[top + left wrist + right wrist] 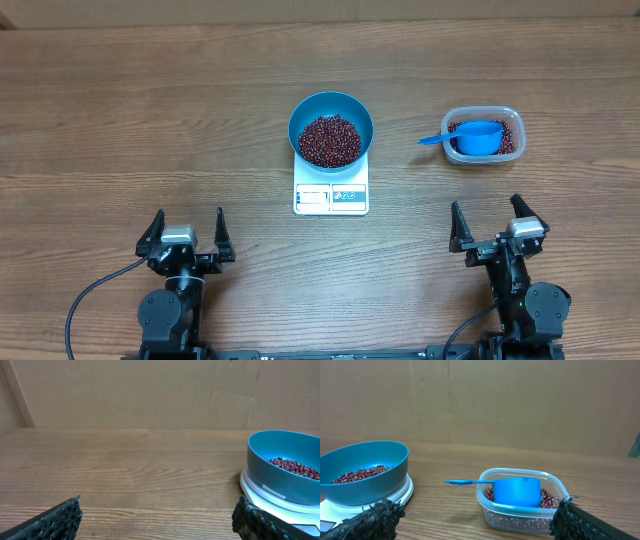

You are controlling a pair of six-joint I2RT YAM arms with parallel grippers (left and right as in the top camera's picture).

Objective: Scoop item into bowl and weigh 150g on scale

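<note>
your left gripper (189,213) sits by the near edge of the table (120,120), left of centre, its jaws spread wide over bare wood. your right gripper (484,202) is by the same edge toward the right side, jaws spread just as wide, touching none of the things. both point toward the far edge.

the scale (331,197) lies about midway between the table's left and right edges, farther in than the grippers and well apart from both. its display and button strip run along the side facing the arms; you cannot read the digits in any view. the bowl (331,102) stands upright on the scale, covering its far part and overhanging it on the far side. the beans (330,141) lie in the bottom of the bowl as a shallow heap, well below the rim.

toward the right edge, level with the bowl and apart from it, is a clear tub (520,520) with more beans inside. a blue scoop (476,137) rests in the tub on top of those beans, its cup inside the walls and its thin handle reaching out over the tub's left rim toward the bowl without touching it. the tub is straight ahead of your right gripper, with open wood between them.
</note>
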